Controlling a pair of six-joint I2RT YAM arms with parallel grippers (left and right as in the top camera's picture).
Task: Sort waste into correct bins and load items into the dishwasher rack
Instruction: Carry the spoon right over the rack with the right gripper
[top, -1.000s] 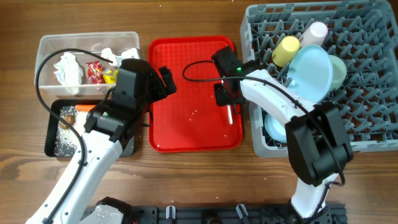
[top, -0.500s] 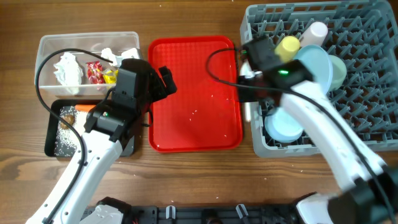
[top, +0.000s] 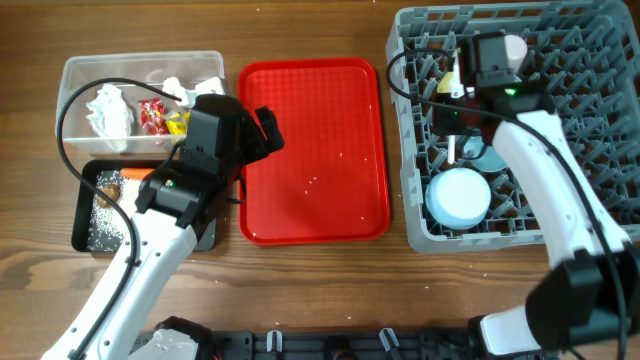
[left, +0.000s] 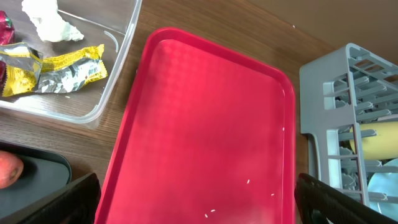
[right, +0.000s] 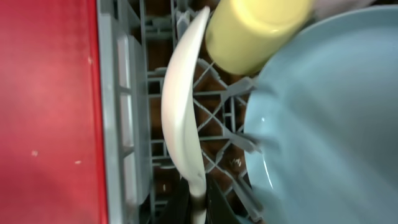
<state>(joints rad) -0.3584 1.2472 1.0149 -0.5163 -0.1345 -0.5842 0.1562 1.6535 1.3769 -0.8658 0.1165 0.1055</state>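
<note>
My right gripper (right: 199, 208) is shut on the handle of the white plastic spoon (right: 183, 106). It holds the spoon over the left part of the grey dishwasher rack (top: 600, 215), next to the yellow cup (right: 255, 28) and the pale blue plate (right: 323, 124). In the overhead view the spoon (top: 452, 150) hangs just above an upturned pale blue bowl (top: 460, 197). My left gripper (left: 199, 205) is open and empty over the red tray's left side (top: 315, 150). The clear tub (top: 80, 70) holds tissues (top: 108, 110) and wrappers (top: 155, 117). The black tray (top: 80, 235) holds a carrot (top: 110, 185) and rice grains (top: 105, 225).
A few white grains (left: 249, 182) lie on the red tray (left: 205, 124). The pink cup (top: 513, 45) shows partly behind my right wrist. The rack's left wall (right: 124, 93) stands close to the tray's right edge. Bare wooden table runs along the front.
My right arm has carried the spoon from the red tray's right side to the right, over the rack's left part. My left arm has not moved.
</note>
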